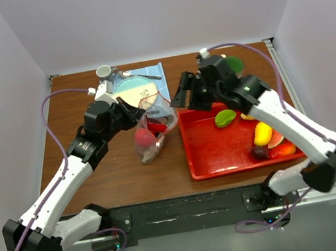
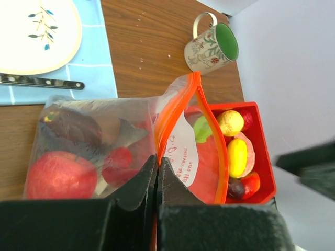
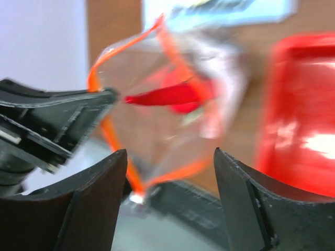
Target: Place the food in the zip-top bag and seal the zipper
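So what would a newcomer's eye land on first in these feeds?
The clear crinkly plastic zip-top bag at the table's centre, its orange-red mouth strip pinched by the left end effector and holding a round red fruit piece. Next, the bright red plastic tray to its right, with a yellow piece and a green piece in it, and the open right end effector facing the bag's mouth.

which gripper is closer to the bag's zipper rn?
Left. The left gripper has jaws shut on the zipper at the mouth of the zip-top bag. The right gripper hangs open beside the mouth, toward the red tray, seemingly not touching.
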